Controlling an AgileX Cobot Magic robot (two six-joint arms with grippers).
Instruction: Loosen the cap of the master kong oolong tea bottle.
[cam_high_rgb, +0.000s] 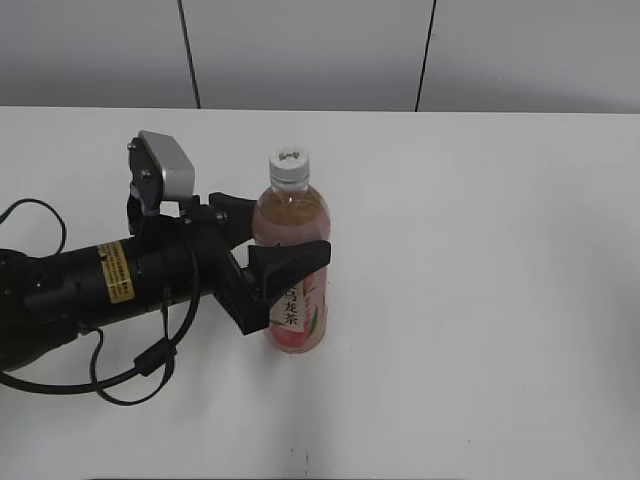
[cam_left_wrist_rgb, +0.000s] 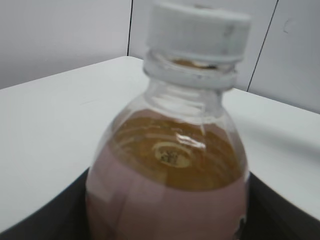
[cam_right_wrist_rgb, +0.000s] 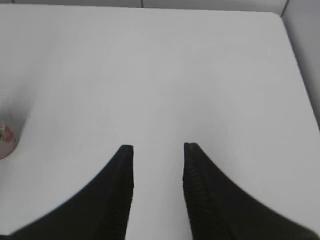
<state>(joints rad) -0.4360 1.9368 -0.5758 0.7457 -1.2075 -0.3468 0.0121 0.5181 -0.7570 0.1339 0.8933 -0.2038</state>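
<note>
The master kong oolong tea bottle (cam_high_rgb: 291, 212) stands upright on the white table, with pale amber tea and a pink-and-white label. Its white cap (cam_high_rgb: 289, 165) is on the neck. My left gripper (cam_high_rgb: 286, 238) reaches in from the left and is shut on the bottle's body below the shoulder. The left wrist view shows the bottle (cam_left_wrist_rgb: 167, 170) close up between the dark jaws (cam_left_wrist_rgb: 167, 222), with the cap (cam_left_wrist_rgb: 197, 32) above. My right gripper (cam_right_wrist_rgb: 158, 150) is open and empty over bare table. It is out of the exterior view. A pink sliver of the bottle (cam_right_wrist_rgb: 6, 141) shows at its view's left edge.
The white table (cam_high_rgb: 480, 300) stretches out around the bottle, ending at a grey panelled wall (cam_high_rgb: 310, 50) behind. The left arm's black cable (cam_high_rgb: 150, 365) loops on the table at the front left. The table's far right corner (cam_right_wrist_rgb: 277, 20) shows in the right wrist view.
</note>
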